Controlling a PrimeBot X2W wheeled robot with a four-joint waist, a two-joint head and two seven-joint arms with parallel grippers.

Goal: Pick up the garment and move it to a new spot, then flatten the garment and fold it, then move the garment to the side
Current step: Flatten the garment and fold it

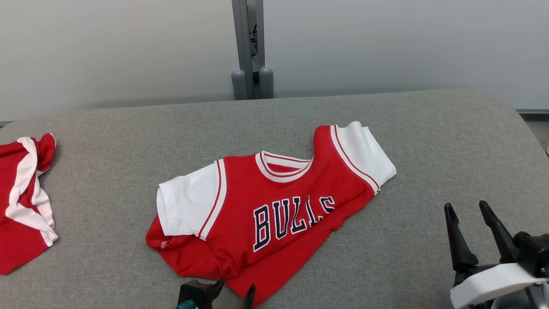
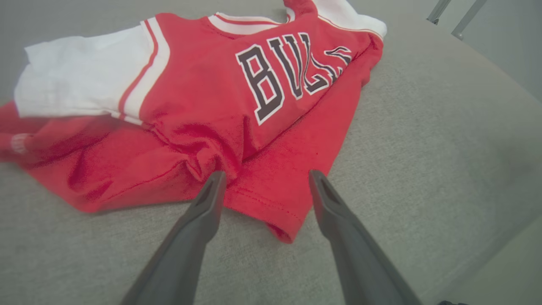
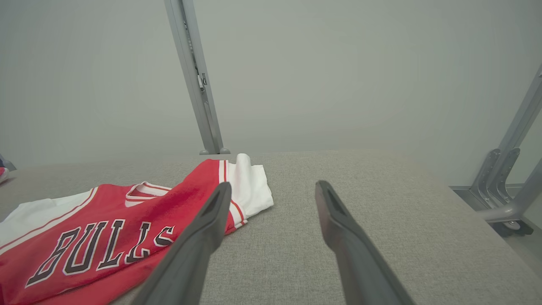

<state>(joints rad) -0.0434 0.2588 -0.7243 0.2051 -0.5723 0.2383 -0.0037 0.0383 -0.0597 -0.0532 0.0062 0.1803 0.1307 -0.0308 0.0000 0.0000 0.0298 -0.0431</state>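
Grey padded table point(image 1: 429, 141), rumpled red jersey point(image 1: 240, 184), navy "BULLS" lettering point(image 1: 291, 219)

Crumpled red-and-white cloth point(image 1: 23, 201) lies on grey table point(image 1: 429, 141), far left

left gripper point(image 1: 236, 286): low at the front edge of the table point(image 1: 429, 128), about mid-width. Jaws spread wide, gripping nothing, dark fingers point(image 2: 199, 220) angled down toward the surface. right gripper point(image 1: 466, 206): at the front right corner, jaws equally wide and empty, pointing away from the robot's body. Its white wrist housing point(image 1: 493, 283) sits just behind it.
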